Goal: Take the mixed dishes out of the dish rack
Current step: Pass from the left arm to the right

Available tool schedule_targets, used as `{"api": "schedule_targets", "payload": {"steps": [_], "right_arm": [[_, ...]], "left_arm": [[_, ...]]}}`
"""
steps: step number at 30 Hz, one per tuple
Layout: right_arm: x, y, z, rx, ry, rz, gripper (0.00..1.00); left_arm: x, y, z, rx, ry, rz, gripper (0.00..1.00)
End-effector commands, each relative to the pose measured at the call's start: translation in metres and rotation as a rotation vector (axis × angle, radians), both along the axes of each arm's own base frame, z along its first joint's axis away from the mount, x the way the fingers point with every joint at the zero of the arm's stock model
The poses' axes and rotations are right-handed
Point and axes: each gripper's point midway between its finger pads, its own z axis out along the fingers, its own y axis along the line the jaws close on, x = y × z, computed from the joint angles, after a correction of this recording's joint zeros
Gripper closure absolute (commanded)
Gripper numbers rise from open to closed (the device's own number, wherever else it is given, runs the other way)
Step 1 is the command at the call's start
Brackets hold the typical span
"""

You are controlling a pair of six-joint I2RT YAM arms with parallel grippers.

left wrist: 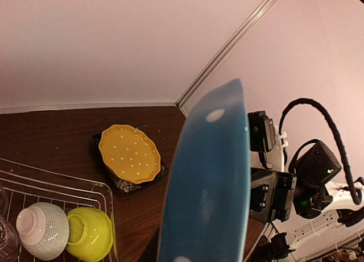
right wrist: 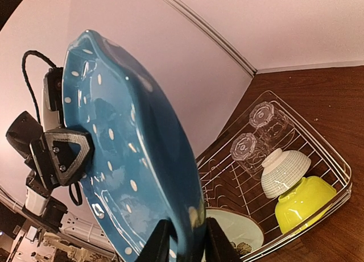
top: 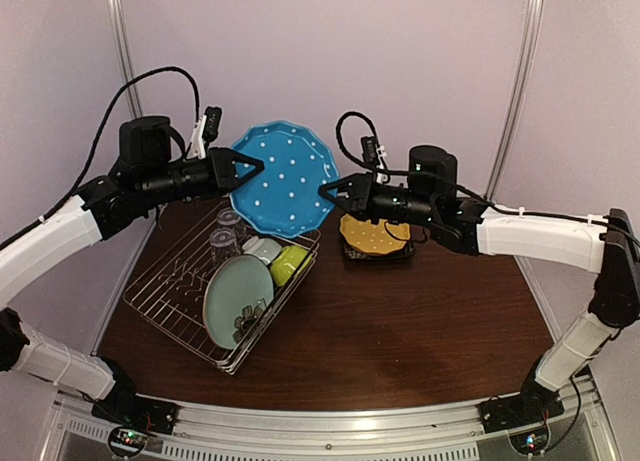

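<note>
- the blue dotted plate (top: 285,181) is held up in the air, tilted on edge, above the far end of the dish rack (top: 172,283), clear of everything in it.
- the plate's left rim is clamped in the left gripper (top: 243,167), its jaws drawn narrow on the edge.
- the opposite rim is met by the right gripper (top: 325,191); in the right wrist view its fingers (right wrist: 161,243) are seen pressed against both faces of the rim, so the plate is gripped from both sides.
- in the left wrist view the plate is seen nearly edge-on, close to the camera, with the right arm's wrist behind it.
- the dish rack is set on the left part of the dark wooden table (top: 420,321), turned at an angle to the table's near edge.
- a pale teal flower-marked plate (top: 238,299) is leaned in the near part of the rack.
- a lime-green bowl (top: 290,263) is placed upside down at the rack's right side, just beside a small pale bowl (top: 262,248), also upside down.
- two clear glasses (top: 225,231) are lain in the far part of the rack, next to the pale bowl.
- to the right of the rack, near the far edge of the table, an orange-yellow dotted plate (top: 372,234) is stacked on a dark patterned plate (top: 380,255), of which only the rim is seen.
</note>
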Motion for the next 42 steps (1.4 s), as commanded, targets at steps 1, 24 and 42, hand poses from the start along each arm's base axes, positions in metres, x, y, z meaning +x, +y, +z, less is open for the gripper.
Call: {"api": "schedule_targets", "payload": {"steps": [1,24,42], "right_arm": [[-0.004,0.007,0.021,0.052,-0.033,0.024,0.82],[0.008,-0.030,0.046,0.103,-0.047,-0.070,1.00],[0.077,-0.137,-0.001,-0.067,0.070,-0.294,1.00]], "left_arm": [[-0.005,-0.001,0.066,-0.171,-0.181,-0.015,1.00],[0.011,0.009,0.028,-0.079,-0.099,0.088,0.49],[0.008,0.031,0.031,0.007,-0.131,0.169,0.02]]}}
